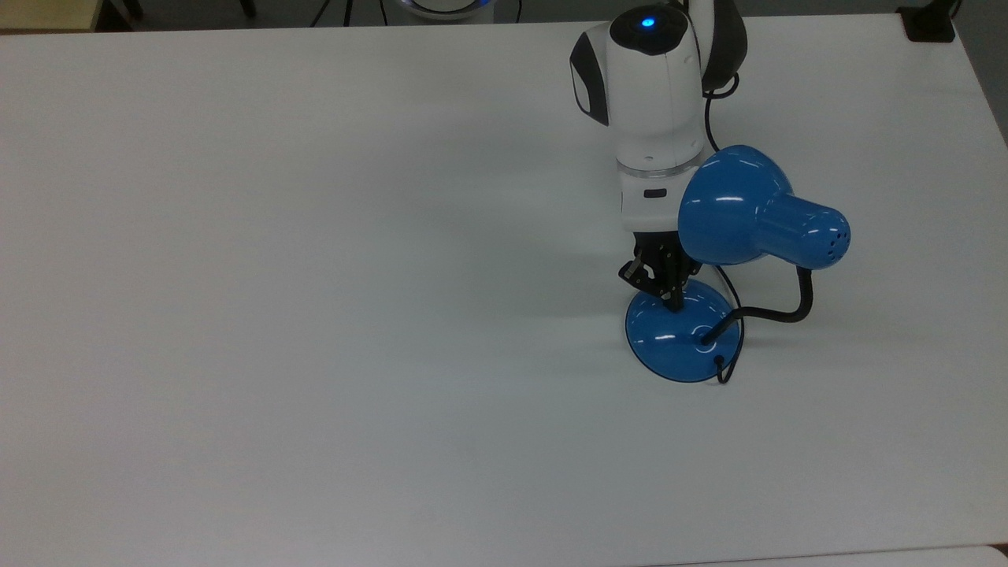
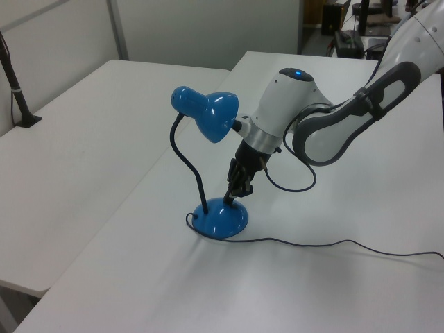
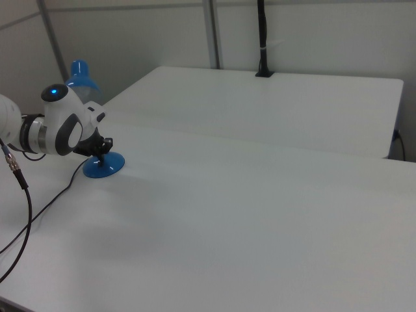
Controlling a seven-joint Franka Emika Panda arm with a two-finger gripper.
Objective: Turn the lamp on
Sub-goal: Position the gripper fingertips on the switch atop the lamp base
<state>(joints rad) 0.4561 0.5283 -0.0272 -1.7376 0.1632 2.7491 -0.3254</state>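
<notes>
We see the gripper (image 1: 671,298) angled down with its black fingers (image 2: 236,194) drawn together, holding nothing, their tips touching the top of the lamp's round blue base (image 1: 669,346), on the side nearest the arm, where the switch is hidden beneath them. The lamp (image 2: 207,118) stands upright on the white tabletop (image 1: 315,315), toward the top view's right. Its black gooseneck (image 2: 186,156) curves up to the bell-shaped shade (image 1: 740,206), which hangs just beside the arm's white wrist (image 1: 650,118). A thin black cord (image 2: 326,244) trails away across the tabletop toward the left view's right.
</notes>
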